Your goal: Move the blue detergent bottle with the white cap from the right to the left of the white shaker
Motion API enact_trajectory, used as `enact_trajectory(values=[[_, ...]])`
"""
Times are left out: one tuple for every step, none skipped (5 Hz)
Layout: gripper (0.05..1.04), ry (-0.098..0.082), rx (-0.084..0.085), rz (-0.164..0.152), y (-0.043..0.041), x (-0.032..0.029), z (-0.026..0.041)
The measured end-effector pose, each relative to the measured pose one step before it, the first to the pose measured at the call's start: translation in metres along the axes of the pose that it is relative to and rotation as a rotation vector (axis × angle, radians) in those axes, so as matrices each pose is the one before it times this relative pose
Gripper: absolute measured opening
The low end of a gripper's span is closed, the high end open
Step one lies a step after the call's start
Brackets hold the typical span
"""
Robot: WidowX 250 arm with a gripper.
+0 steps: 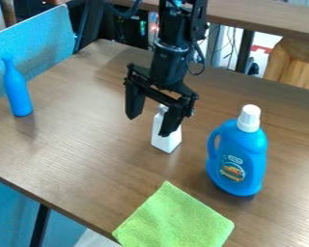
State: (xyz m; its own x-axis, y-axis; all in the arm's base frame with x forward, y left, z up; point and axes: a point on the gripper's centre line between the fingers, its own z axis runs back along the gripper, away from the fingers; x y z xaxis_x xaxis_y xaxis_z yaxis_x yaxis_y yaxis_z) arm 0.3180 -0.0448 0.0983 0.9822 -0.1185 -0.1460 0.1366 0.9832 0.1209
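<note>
The fingers (135,102) are pointing down and standing wide apart, released, with one of them covering part of a white bottle (165,141); whether it is touching the bottle, I cannot tell. The black gripper (148,126) is hanging over the middle of the tabletop (86,140), and the white bottle is standing upright there, right beside it. A blue jug (242,161) with a white cap (249,118) is standing upright, nearer the tabletop's near edge than the white bottle is. A green cloth (173,219) is lying flat at that near edge. A slim blue bottle (16,91) is standing upright near the left edge, well apart from the gripper.
</note>
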Motion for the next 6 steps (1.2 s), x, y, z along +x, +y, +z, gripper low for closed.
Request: enact_trajectory(values=[[1.001, 0.0395, 0.0017, -0.0056, -0.00193, -0.00148, -0.01173], [1.001, -0.029, -0.0031, -0.0178, 0.00081, -0.00491, 0.01052], [1.001, -0.0983, -0.004, -0.017, 0.00156, -0.00985, 0.02736], [1.001, -0.0608, -0.0116, -0.0655, -0.0311, 0.00539, 0.00818], [1.001, -0.068, -0.0156, -0.0631, -0.02428, 0.01147, 0.01482], [1.001, -0.0299, -0.0222, -0.0644, -0.02751, 0.01358, 0.0088]])
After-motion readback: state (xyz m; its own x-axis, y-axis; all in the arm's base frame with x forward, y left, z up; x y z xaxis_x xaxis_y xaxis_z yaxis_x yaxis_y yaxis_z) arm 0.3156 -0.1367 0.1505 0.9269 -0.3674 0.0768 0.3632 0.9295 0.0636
